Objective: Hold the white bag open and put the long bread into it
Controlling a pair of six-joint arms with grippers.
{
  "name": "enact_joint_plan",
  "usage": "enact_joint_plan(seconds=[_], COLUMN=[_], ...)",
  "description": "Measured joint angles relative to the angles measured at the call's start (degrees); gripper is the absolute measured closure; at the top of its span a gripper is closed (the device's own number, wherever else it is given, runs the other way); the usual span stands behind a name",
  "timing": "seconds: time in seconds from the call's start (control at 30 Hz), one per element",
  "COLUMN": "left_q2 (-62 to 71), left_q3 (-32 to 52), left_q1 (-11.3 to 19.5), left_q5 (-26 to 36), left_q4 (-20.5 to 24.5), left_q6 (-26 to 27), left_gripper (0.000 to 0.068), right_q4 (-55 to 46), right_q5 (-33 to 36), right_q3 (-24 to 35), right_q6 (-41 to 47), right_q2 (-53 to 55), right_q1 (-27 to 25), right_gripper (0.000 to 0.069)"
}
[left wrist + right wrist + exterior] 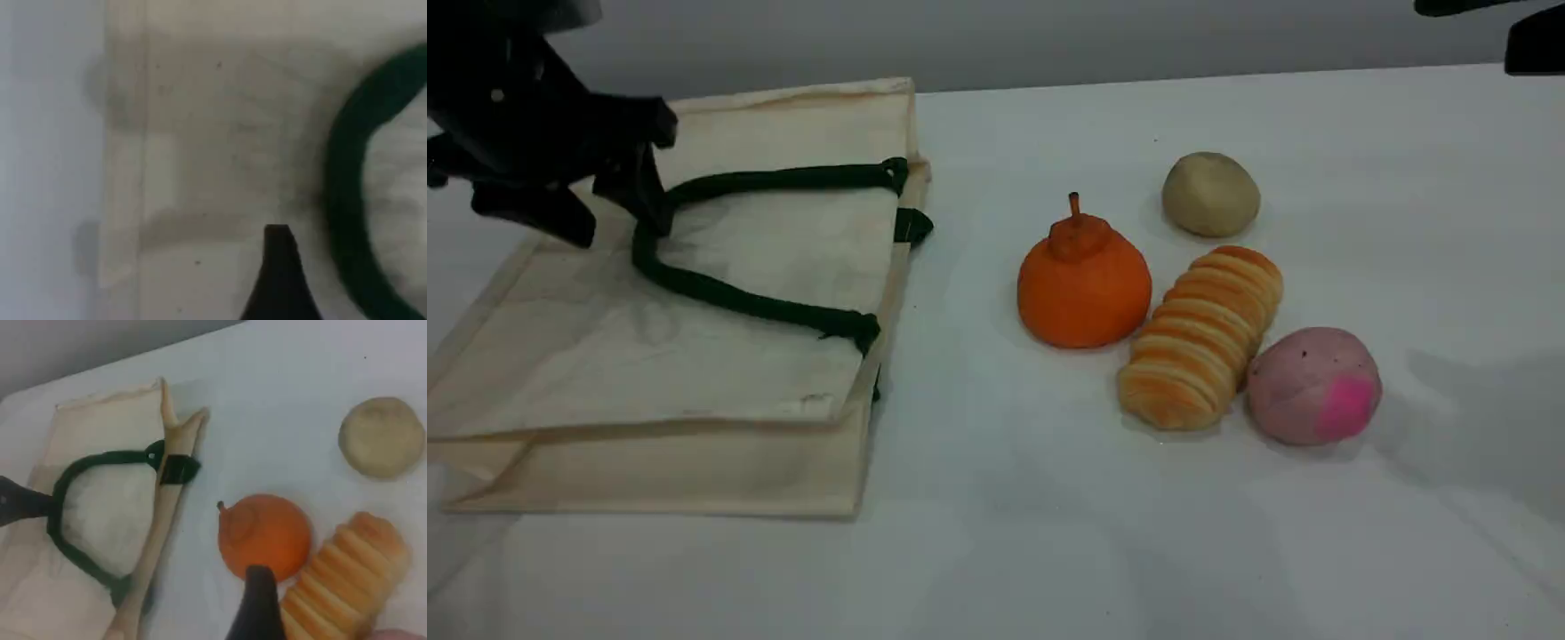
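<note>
The white bag (605,356) lies flat on the table's left side, its opening toward the foods, and also shows in the right wrist view (100,427). Its dark green handle (729,298) curves across the top face. My left gripper (609,220) hovers open over the bag's far end, one finger at the handle's bend; its fingertip (280,267) sits just left of the handle (347,160). The long bread (1200,338), golden and ribbed, lies right of centre. Only a dark bit of my right arm (1534,40) shows at the top right corner. Its fingertip (257,600) hangs away from the foods, holding nothing.
An orange pumpkin-shaped piece (1083,284) touches the bread's left side. A pink round bun (1313,384) sits against the bread's right end, and a beige bun (1209,194) lies behind it. A white cloth (996,533) covers the table.
</note>
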Motion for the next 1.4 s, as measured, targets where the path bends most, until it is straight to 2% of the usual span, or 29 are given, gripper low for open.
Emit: enact_joint_plan(seconds=[0.7,0.97,1.3,1.4], left_q2=[6.0,6.0,8.1,8.1], left_q3=[0.0,0.0,0.0,0.0], left_q1=[0.0,0.0,0.0,0.0], left_q5=[-6.0,-7.1,-6.5,-6.4], left_q4=[-0.3,-0.3,-0.3,-0.3], left_q6=[-0.2,-0.3,-0.3,-0.3], left_gripper=[0.0218,0.0291,0.0307,0.0356], right_q4=[0.4,0.8,0.8,0.8], right_q5=[0.7,1.4,1.5,1.5], right_q3=[0.0,0.0,0.0,0.0], right_q6=[-0.9,-0.9,-0.9,-0.9], right_q2=[0.0,0.0,0.0,0.0], right_q1=[0.0,0.0,0.0,0.0], right_gripper=[0.0167,0.0167,0.0167,0.0167])
